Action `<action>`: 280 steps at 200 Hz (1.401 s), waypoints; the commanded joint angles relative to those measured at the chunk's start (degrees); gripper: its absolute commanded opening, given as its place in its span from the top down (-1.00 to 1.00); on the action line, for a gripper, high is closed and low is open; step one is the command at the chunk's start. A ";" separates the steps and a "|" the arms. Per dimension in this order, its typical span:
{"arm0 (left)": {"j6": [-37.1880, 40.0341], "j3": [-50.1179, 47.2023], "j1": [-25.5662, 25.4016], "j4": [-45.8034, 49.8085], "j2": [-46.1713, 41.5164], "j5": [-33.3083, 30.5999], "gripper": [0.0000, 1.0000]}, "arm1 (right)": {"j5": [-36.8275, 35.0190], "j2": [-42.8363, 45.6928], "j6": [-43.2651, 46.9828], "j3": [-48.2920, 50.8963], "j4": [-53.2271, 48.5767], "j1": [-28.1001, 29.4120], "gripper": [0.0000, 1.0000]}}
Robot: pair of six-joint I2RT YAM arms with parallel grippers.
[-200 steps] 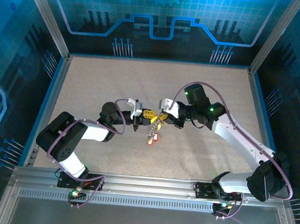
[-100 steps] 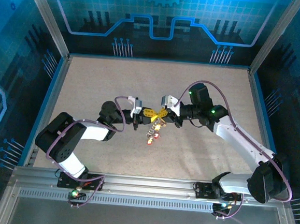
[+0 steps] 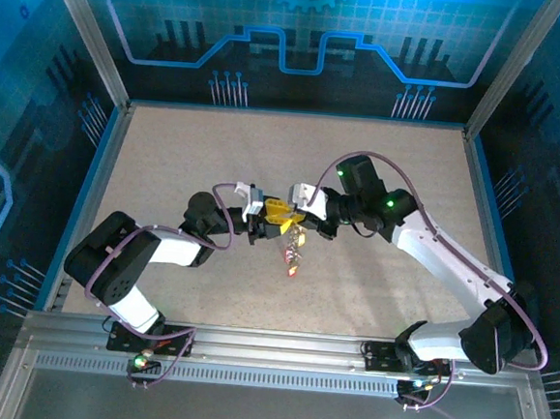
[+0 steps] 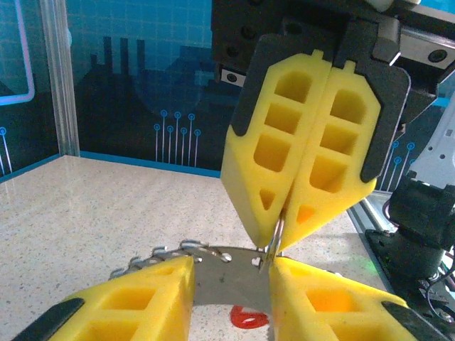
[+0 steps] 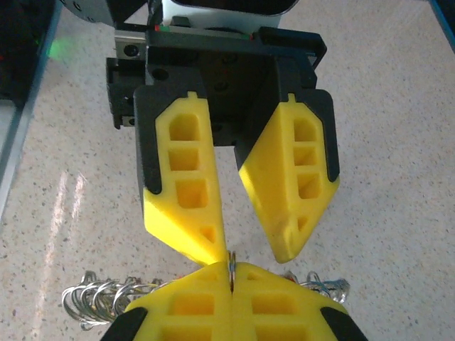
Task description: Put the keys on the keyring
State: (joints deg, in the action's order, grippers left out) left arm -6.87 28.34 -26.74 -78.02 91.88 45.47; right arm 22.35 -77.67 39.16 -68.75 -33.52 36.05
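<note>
Where the arms meet mid-table, the keys (image 3: 294, 256) read as a red-and-silver cluster, blades too small to resolve. Beyond, right gripper (image 5: 231, 273): cellular yellow foam pads pressed together, pinching the keyring (image 5: 230, 261), edge-on, thin as wire. Facing it, left gripper (image 4: 234, 266): fingers spread, one tip just beside the ring. Flat grey plate (image 4: 227, 284), small hole, cut off below. Speckled table (image 3: 168, 152) beyond.
</note>
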 commanded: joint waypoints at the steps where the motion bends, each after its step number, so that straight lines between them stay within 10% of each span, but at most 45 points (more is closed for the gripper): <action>1: 1.64 1.84 -0.15 -2.14 1.29 1.03 0.36 | -5.10 -1.80 2.69 -2.97 -6.14 2.23 1.00; 50: 3.79 2.10 -0.76 -2.14 1.83 3.19 1.00 | -6.03 -3.81 4.17 -5.33 -7.98 3.73 1.00; 156: 0.44 1.86 0.21 -2.24 -2.46 3.51 1.00 | 8.45 3.87 -2.65 4.68 3.81 -4.50 0.58; 280: -0.55 2.73 -0.59 -2.23 -3.39 4.29 1.00 | 9.21 4.36 -6.90 8.46 9.98 -4.33 0.61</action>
State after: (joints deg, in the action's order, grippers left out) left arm -7.01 29.23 -26.79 -77.41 90.35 48.49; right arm 29.26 -72.58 34.06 -60.40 -26.39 31.81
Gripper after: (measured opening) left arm 0.062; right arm 0.190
